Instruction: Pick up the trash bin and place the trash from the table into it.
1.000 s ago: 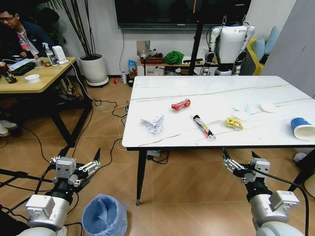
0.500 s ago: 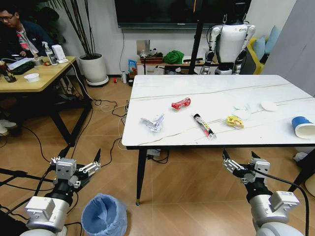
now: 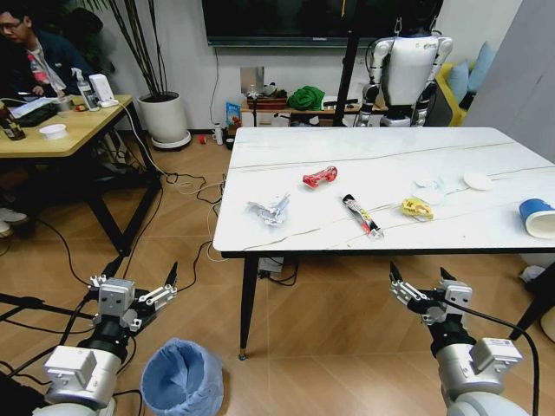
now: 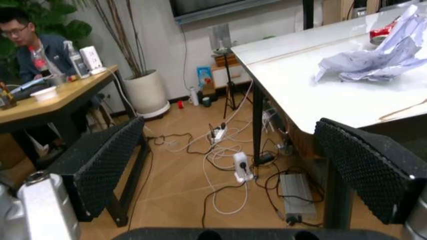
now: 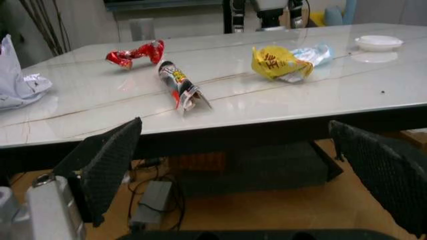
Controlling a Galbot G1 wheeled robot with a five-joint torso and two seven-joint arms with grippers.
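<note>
Trash bin [image 3: 182, 380] sits on the floor just beside the left hand [image 3: 139, 284], fingers spread, nothing held. Right hand [image 3: 419, 284] gapes too, below the bench [image 3: 286, 234] edge. Litter untouched; view has drifted slightly since a second ago, so pickup hasn't started.

We see the trash bin [image 3: 182, 380] upright on the floor, blue bag liner | trash on the white marble surface [image 3: 286, 173]: red wrapper [image 3: 319, 178], crumpled white paper, stick pack [image 3: 361, 216] (lying flat), yellow wrapper [image 3: 416, 208], round lid [image 3: 477, 180], blue cup [image 3: 538, 217] on its side
</note>
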